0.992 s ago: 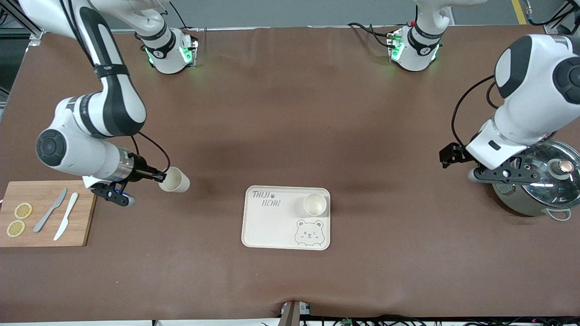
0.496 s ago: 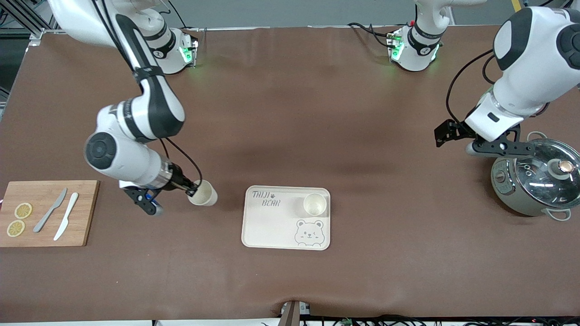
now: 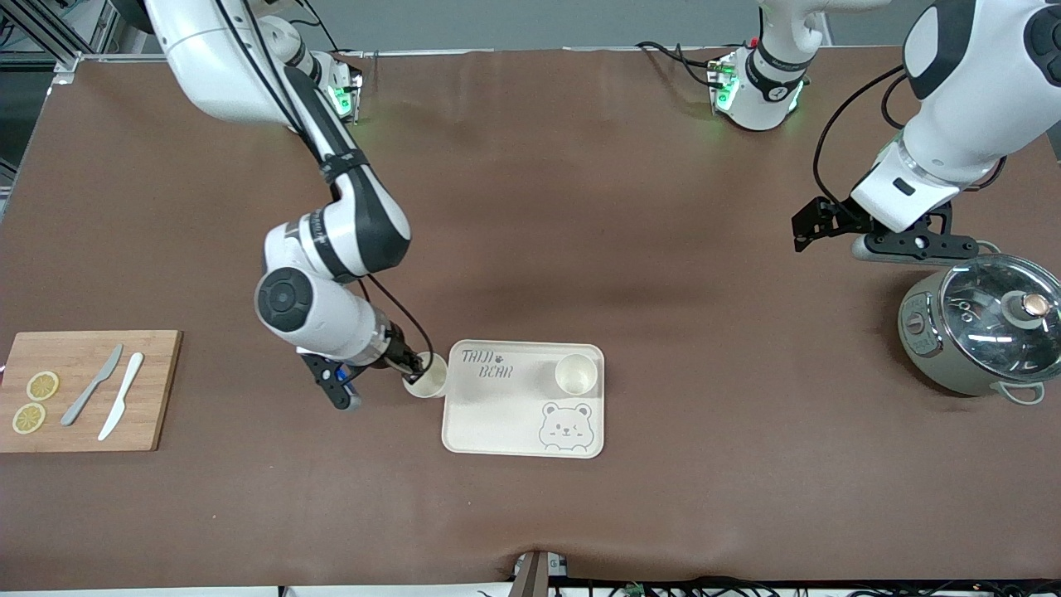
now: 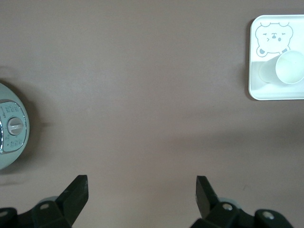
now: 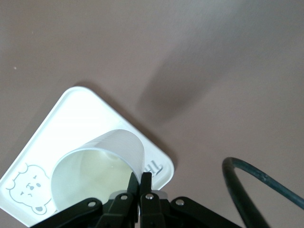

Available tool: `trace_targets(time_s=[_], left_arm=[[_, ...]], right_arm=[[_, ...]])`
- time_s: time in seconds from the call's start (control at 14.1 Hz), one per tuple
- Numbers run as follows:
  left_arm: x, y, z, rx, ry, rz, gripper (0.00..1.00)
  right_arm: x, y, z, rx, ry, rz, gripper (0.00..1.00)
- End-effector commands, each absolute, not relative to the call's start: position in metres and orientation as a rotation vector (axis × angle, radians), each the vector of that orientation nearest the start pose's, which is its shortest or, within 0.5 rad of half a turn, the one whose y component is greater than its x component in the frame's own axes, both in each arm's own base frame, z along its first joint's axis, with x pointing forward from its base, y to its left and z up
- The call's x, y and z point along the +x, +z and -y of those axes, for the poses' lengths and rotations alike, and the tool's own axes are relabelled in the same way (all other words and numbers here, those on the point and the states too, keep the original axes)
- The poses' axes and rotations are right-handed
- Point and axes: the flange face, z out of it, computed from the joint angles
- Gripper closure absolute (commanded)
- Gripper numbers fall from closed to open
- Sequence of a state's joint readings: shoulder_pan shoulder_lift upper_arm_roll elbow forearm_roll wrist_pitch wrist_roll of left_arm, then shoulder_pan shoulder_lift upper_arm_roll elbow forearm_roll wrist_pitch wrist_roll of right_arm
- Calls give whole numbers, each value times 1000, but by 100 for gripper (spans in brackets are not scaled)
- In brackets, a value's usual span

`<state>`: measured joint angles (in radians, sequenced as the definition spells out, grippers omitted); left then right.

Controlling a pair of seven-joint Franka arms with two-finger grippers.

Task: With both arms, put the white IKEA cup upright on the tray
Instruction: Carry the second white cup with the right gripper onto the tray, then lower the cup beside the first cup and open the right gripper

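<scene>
My right gripper is shut on the rim of a white cup and holds it, mouth roughly up, over the edge of the cream bear tray at the right arm's end. In the right wrist view the fingers pinch the cup's wall above the tray's corner. A second white cup stands upright on the tray near the bear face; it also shows in the left wrist view. My left gripper is open and empty, up over bare table beside the pot.
A pale green electric pot with a glass lid stands at the left arm's end of the table. A wooden cutting board with two knives and lemon slices lies at the right arm's end. A brown mat covers the table.
My right arm has carried the cup from beside the cutting board toward the tray, reaching its edge. My left gripper has risen and drawn away from the pot.
</scene>
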<state>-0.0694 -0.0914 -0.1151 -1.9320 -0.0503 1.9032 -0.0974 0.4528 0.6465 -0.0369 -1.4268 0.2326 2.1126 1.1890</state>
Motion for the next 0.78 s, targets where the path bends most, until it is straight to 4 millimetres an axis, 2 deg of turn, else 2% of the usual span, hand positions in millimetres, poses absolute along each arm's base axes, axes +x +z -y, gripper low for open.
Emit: trace_targets(time_s=[0.0, 0.21, 0.35, 0.5, 0.57, 0.71], left_arm=[[525, 545, 103, -3195, -78, -132, 0], [521, 555, 104, -3196, -102, -115, 0], [522, 569, 107, -3196, -114, -126, 0], [522, 576, 106, -3191, -105, -139, 0], [522, 579, 107, -3190, -115, -145, 0], [525, 581, 111, -3190, -127, -156, 0]], right_arm=[[661, 322, -319, -2661, 165, -1329, 100], [651, 304, -341, -2672, 180, -1342, 100], [645, 289, -357, -2656, 181, -1378, 100], [645, 284, -363, -2637, 160, -1381, 100], [640, 272, -371, -2651, 162, -1372, 100], [641, 262, -377, -2635, 129, -1360, 100]])
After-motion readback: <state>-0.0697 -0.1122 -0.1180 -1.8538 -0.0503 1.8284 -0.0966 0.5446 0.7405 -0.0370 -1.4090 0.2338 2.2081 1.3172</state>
